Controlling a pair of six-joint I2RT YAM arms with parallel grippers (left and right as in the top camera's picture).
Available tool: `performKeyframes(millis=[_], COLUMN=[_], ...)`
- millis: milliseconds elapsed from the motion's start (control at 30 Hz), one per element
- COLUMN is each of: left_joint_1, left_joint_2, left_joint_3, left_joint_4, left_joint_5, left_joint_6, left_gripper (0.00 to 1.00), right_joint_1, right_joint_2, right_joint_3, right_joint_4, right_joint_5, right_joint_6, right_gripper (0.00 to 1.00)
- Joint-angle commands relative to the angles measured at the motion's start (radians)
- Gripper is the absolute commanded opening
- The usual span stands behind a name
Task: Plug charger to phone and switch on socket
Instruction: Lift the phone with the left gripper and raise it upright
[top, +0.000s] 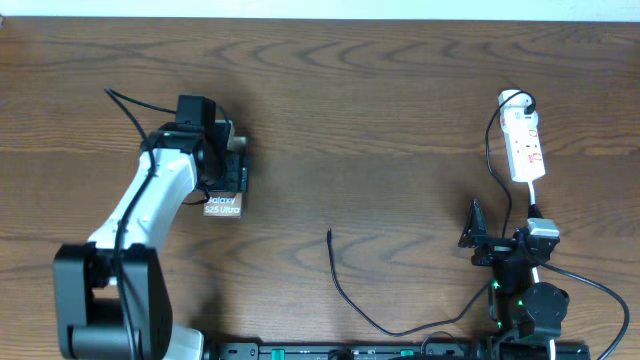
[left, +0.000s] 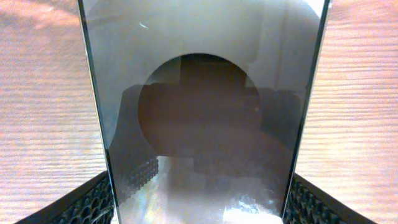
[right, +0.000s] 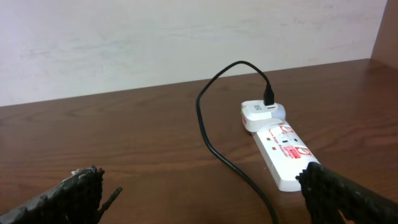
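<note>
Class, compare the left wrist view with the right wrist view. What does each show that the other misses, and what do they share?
Only the left wrist view shows the phone, its glossy face filling the frame between the left fingers. Only the right wrist view shows the socket, a white adapter at its far end, the charger cable curving from it, and the right fingers spread with nothing between. Both show the brown wooden table and black textured fingers at the lower corners.
</note>
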Motion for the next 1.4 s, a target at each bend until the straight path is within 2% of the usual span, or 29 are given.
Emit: performKeyframes(millis=[0, 367, 467, 500, 700, 933, 1367], left_joint_1=[-0.001, -0.001, -0.001, -0.001, -0.001, -0.001, -0.001], left_joint_2=[-0.062, -0.071, -0.071, -0.071, -0.071, -0.071, -0.071], left_joint_3=[0.032, 0.032, 0.032, 0.032, 0.032, 0.032, 0.032], left_joint_4=[-0.001, 0.033, 0.06, 0.06, 0.079, 0.304, 0.556], left_joint_5=[0.233, 0.751, 0.885, 0.914, 0.985, 1.109, 1.196], left_joint_6=[-0.049, -0.314, -0.493, -0.612, -0.921, -1.206, -1.618], left_gripper=[0.08, 0.08, 0.08, 0.07, 0.07, 0.08, 0.08], right_joint_1=[0.003, 0.003, 0.003, 0.003, 0.003, 0.003, 0.003], right_joint_2=[-0.006, -0.006, -0.006, -0.006, -0.006, -0.006, -0.006], right_joint_3=[-0.001, -0.001, -0.001, -0.001, -0.001, -0.001, -0.001], right_joint_4=[-0.005, -0.005, -0.005, -0.005, -0.005, -0.005, -0.005], right_joint_5=[0.008, 0.008, 0.008, 0.008, 0.008, 0.008, 0.008], right_joint_6=[-0.009, -0.009, -0.009, -0.009, -0.009, -0.009, -0.009], right_gripper=[0.99, 0.99, 0.99, 0.99, 0.99, 0.99, 0.99])
